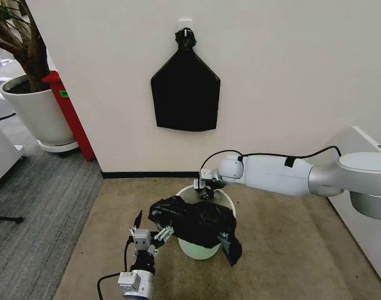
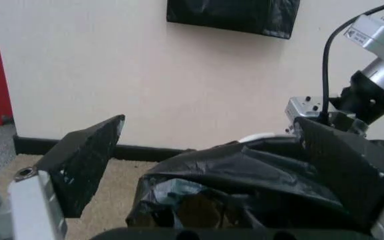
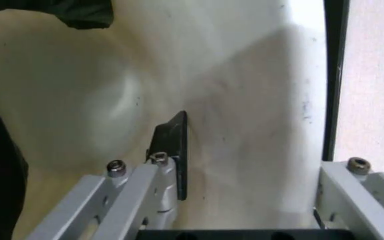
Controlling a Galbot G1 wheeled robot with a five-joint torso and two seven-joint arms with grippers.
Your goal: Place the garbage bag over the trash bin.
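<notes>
The cream-white trash bin (image 1: 203,250) stands on the beige carpet near the wall. The rumpled black garbage bag (image 1: 193,222) lies across its top and hangs down its front right side, while the far part of the rim (image 1: 225,197) stays bare. My left gripper (image 1: 150,227) is open at the bag's left edge, with one finger (image 2: 85,162) free and the other finger (image 2: 342,170) against the bag (image 2: 245,172). My right gripper (image 1: 207,185) is closing over the far rim; one finger (image 3: 172,147) sits inside the bin (image 3: 245,100).
A flat black bag bundle (image 1: 185,94) hangs on the wall behind the bin. A white planter pot (image 1: 37,115) and a red stand (image 1: 72,112) are at the far left. A white cabinet (image 1: 359,147) borders the right. Open carpet (image 1: 290,256) lies around the bin.
</notes>
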